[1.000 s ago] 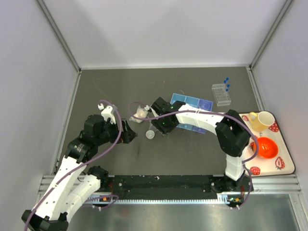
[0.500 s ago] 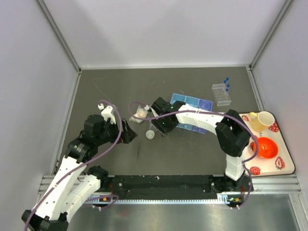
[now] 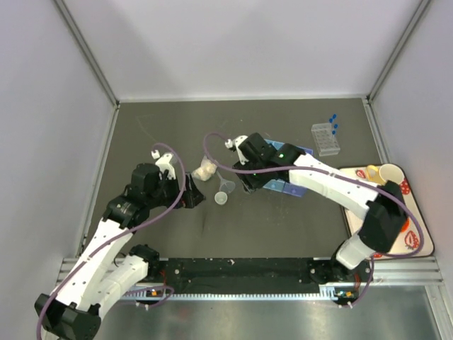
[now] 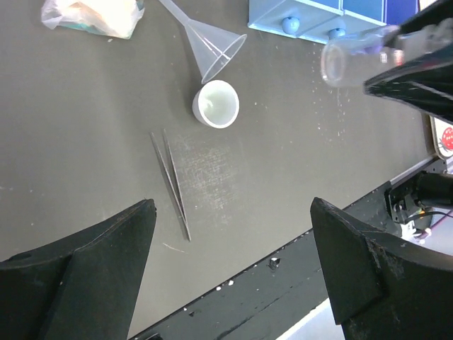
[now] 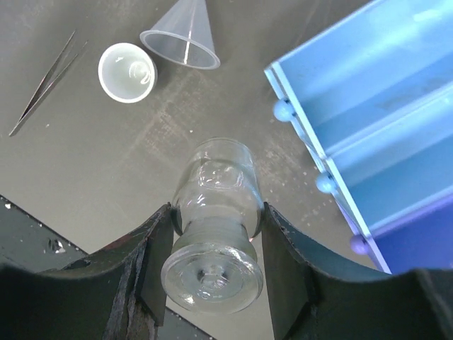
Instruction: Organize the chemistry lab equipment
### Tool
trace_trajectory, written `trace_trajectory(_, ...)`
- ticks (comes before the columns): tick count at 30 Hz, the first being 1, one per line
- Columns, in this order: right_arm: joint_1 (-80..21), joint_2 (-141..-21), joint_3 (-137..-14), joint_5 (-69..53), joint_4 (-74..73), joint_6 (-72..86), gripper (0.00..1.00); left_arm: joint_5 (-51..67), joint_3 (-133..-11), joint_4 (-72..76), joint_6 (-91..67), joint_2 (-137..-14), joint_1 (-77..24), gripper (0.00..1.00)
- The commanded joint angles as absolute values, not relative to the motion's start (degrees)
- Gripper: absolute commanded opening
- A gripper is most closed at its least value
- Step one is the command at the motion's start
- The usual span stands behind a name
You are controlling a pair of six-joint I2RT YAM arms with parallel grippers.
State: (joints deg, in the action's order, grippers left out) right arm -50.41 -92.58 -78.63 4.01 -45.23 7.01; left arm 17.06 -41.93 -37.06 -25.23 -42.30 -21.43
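Reading the overhead view with twelve o'clock away from the arm bases, I saw the right gripper (image 5: 216, 241) clamped on a small clear glass bottle (image 5: 216, 191). The bottle lay on its side between the two fingers (image 5: 150, 258), and it looked to be raised off the table (image 3: 156, 127). From overhead the bottle itself was hidden beneath the wrist. That gripper sat near the middle of the table, over the near-left edge of the blue drawer box (image 5: 375, 127). The funnel (image 3: 225, 185) lay tipped over at its nine o'clock. Just beside the funnel's wide rim, at about six o'clock, stood the little white cup (image 3: 221, 198), upright and open. The crumpled plastic bag (image 3: 206, 170) rested at eleven o'clock of the funnel. My left gripper (image 4: 232, 212) was spread wide with nothing between its fingers. It hung at nine o'clock of the cup, over bare table. In its wrist view the tweezers (image 4: 171, 185) lay flat near the cup, at seven o'clock and apart from it. The tube rack (image 3: 325, 138) stood well apart at two o'clock, toward the far right corner, with blue-capped tubes (image 3: 333, 120) upright in it. At four o'clock, against the right edge, sat the strawberry-patterned tray (image 3: 417, 227), with the yellow mug (image 3: 388, 173) on its far end.
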Motion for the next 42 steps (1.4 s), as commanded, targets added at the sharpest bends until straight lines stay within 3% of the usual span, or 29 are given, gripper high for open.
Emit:
trace_trajectory(1,-50.89,-85.35,-79.98,9.12,-49.91,8.79,0.19,20.38,-43.42,-30.86,-26.98,-44.64,-21.80,0.95)
trace_trajectory(9,-45.63,-77.80,-77.52,15.03,-54.49,11.69,0.18,21.10,-45.87,-24.62,-30.58,-50.97,-26.62,0.95)
trace_trajectory(18,-34.21,-75.58,-75.15,18.98,-53.79,14.50,0.18,15.20,-52.73,-15.49,-37.78,-66.68,-43.23,0.94)
trace_trajectory(28,-28.13,-79.18,-74.88,20.65,-52.47,15.12,0.18,18.28,-57.74,-9.06,-40.96,-80.94,-44.47,0.93)
trace_trajectory(42,-27.51,-84.19,-70.23,17.84,-46.85,15.29,0.17,17.84,-62.58,-5.10,-41.04,-92.37,-43.95,0.93)
